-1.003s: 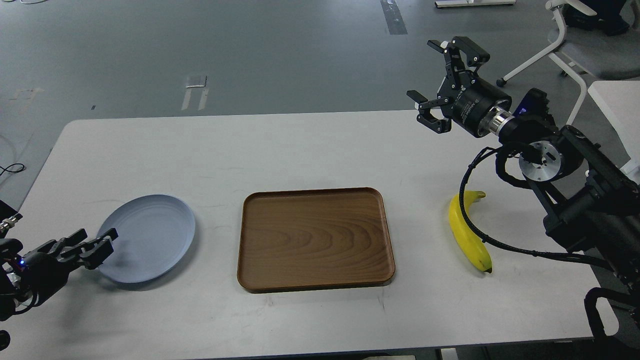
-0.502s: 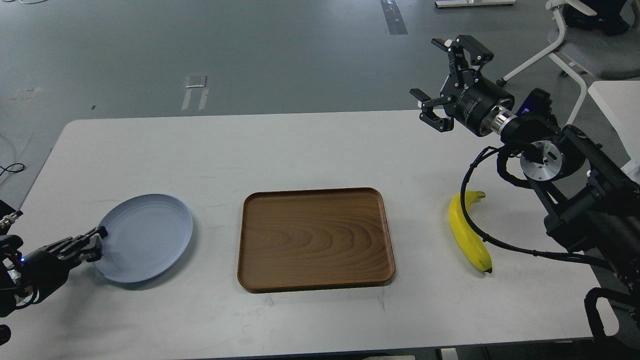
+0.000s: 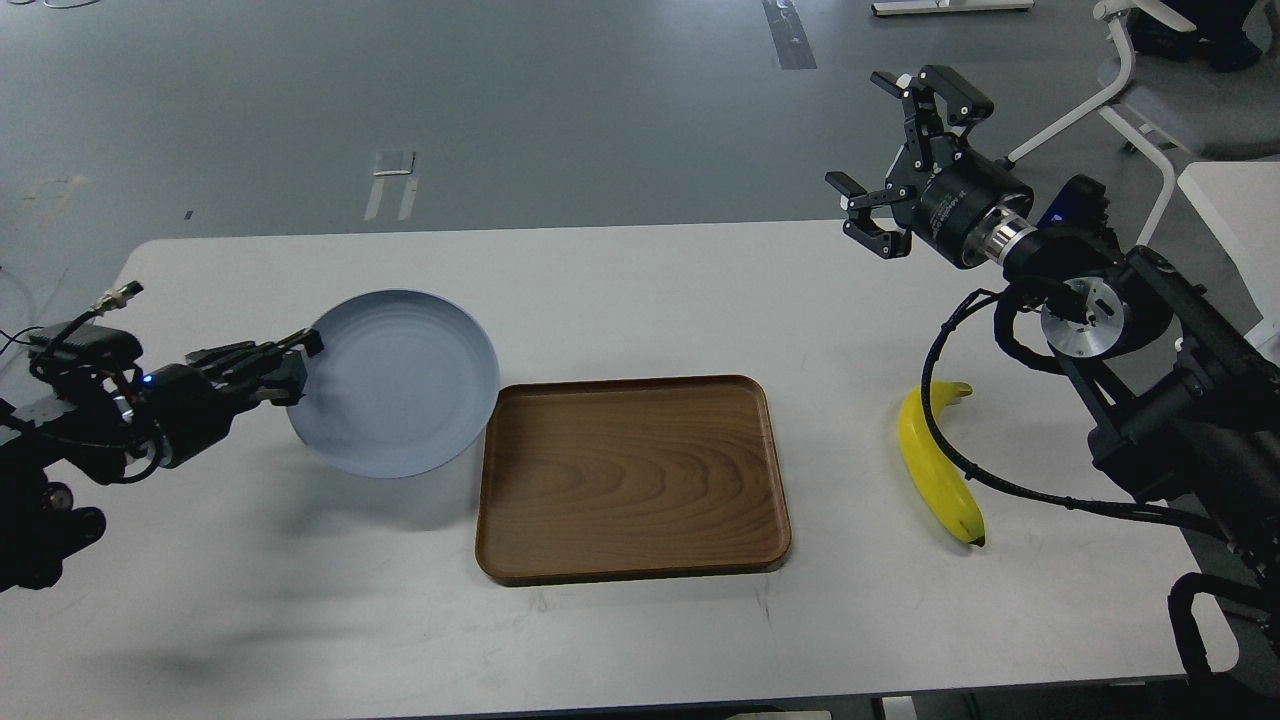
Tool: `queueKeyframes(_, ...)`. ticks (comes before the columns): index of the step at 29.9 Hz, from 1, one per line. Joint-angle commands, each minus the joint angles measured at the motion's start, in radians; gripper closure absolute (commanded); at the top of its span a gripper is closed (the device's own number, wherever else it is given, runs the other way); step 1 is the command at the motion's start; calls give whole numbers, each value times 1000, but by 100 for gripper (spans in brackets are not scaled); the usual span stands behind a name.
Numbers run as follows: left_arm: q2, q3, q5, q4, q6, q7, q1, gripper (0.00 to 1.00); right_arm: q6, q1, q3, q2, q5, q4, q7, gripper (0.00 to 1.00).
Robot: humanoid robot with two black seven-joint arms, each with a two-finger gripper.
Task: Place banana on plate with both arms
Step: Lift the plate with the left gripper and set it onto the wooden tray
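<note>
Blue-grey plate (image 3: 400, 385) now lifted, nearer tray (image 3: 630, 480)

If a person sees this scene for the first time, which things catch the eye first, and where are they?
First, the pale blue plate, held tilted above the table at left by its rim in the left gripper, beside the wooden tray's left edge. Next, the bright yellow banana lying on the table right of the tray, with a black cable across it. The right gripper hangs open above the far right edge.
</note>
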Motion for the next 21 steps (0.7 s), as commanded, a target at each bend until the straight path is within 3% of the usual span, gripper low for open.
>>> queueKeyframes(1,-104,5,73,-1,-57,0,-82,100,0,0,10,0,0,1,0,0)
queueKeyframes(4,-238,11,88,24,-123,0,-123,100,0,0,13,-7,0,1,0,0)
queueKeyframes(9,-376,89,88,95,-133,0,-148,100,0,-2,36,-10,0,3,0,0)
queueKeyframes(21,-522,145,85,248,-131,0,-139,100,0,-14,59,-16,1,3,0,0)
